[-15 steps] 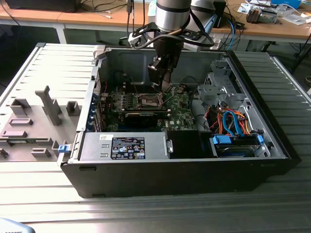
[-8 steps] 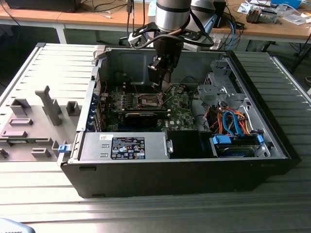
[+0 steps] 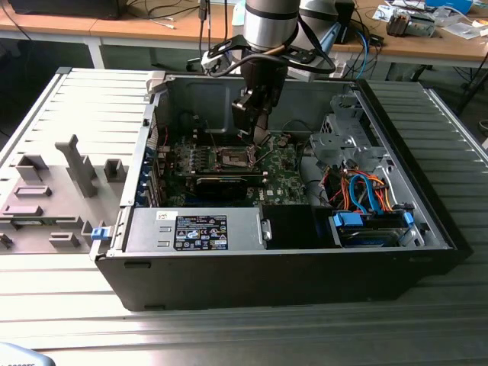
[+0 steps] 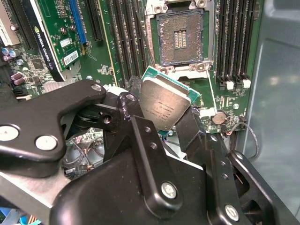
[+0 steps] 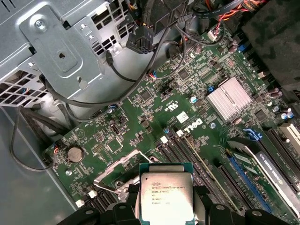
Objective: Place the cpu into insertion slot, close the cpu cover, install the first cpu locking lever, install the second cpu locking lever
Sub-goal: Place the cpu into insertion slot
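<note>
Wooden desks [image 3: 76, 27] line the back of the room, and a ribbed grey table [image 3: 427, 305] carries an open computer case [image 3: 282, 278] that fills the middle of the exterior view. A grey fixture tray [image 3: 53, 191] lies at the exterior view's left. My arm [image 3: 268, 23] drops in from the upper middle of that frame, and my gripper [image 3: 257, 131] hangs inside the case over the green motherboard [image 3: 286, 171].

The insertion slot [image 4: 182, 37] lies uncovered, its dark centre and silvery rim bare. In the first wrist view the cpu cover [image 5: 117, 169] is tilted up off the board.

My black fingers [image 4: 190, 129] are clenched on the edges of the cpu [image 4: 165, 105]. It is tilted, metal face up, above the board and near the slot but apart from it.
</note>
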You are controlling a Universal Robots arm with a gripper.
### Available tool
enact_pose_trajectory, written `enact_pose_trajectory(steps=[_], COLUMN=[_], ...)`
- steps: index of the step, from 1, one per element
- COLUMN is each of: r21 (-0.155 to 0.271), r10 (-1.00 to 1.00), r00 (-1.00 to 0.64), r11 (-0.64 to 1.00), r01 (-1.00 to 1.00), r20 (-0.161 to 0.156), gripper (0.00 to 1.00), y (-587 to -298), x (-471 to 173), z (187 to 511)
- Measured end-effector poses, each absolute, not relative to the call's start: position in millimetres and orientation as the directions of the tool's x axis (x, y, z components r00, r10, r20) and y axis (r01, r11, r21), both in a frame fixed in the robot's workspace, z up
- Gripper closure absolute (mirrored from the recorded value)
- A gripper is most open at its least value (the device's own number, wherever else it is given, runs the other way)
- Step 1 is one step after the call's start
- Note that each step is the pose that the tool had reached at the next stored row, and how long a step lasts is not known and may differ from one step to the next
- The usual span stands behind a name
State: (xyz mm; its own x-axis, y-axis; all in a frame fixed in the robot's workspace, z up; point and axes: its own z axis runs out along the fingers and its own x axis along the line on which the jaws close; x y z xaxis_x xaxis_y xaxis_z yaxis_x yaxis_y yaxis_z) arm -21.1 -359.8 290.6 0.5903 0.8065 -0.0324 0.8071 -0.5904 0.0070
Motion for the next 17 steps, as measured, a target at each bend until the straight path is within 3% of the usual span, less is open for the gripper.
enact_pose_trajectory(steps=[17], r21=[0.007], r10=[0.797], r00=[0.603], r11=[-0.603], r01=[0.798], r20=[-0.032], gripper=[0.46], y=[-359.8], x=[-21.1], z=[290.6])
